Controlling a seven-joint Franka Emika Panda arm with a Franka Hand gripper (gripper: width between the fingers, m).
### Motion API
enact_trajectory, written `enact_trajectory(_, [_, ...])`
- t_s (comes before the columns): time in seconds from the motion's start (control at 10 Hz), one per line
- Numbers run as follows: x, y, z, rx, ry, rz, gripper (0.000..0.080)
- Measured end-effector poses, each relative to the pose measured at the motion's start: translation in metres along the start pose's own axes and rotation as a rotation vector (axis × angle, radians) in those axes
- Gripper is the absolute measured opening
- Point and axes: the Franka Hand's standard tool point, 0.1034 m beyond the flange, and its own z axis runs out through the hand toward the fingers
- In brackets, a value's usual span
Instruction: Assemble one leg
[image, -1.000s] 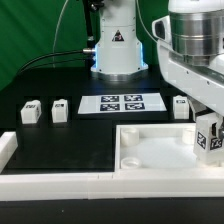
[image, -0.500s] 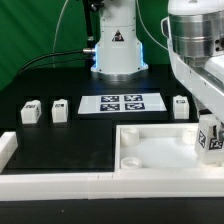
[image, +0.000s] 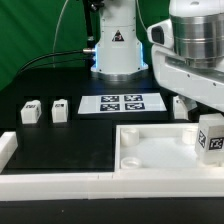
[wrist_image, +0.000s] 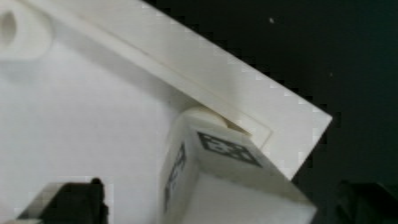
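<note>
The leg (image: 211, 139), a small white block with a black-and-white tag, stands upright at the right-hand corner of the big white panel (image: 160, 152). In the wrist view the leg (wrist_image: 228, 165) sits at the panel's corner socket. My gripper (wrist_image: 217, 206) is open, with a gap between the leg and each dark fingertip (wrist_image: 73, 203). In the exterior view my gripper (image: 204, 112) hangs just above the leg. Three more legs (image: 31, 111), (image: 60, 110), (image: 181, 105) stand on the black table.
The marker board (image: 122, 102) lies in the middle at the back. The robot base (image: 115, 50) stands behind it. A white rail (image: 60, 181) runs along the table's front edge, with a raised end at the exterior view's left.
The hand has stayed nearly in place. More of the leg and its tag now shows below it. The leg sits at about the same height at the panel corner.
</note>
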Motion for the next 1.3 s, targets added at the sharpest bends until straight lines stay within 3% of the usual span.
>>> enact_trajectory(0.1, [-0.0005,-0.0007,-0.0011,-0.017,0.008,-0.148,0.0649])
enact_trajectory(0.9, [0.0011,0.0002,-0.0007,-0.059,0.018,-1.149,0.0649])
enact_trajectory(1.2, [0.0011,0.0003,-0.0006,-0.058,0.017,-1.167,0.0649])
enact_trajectory(1.3, [0.0012,0.0003,-0.0006,-0.058,0.017,-1.166,0.0533])
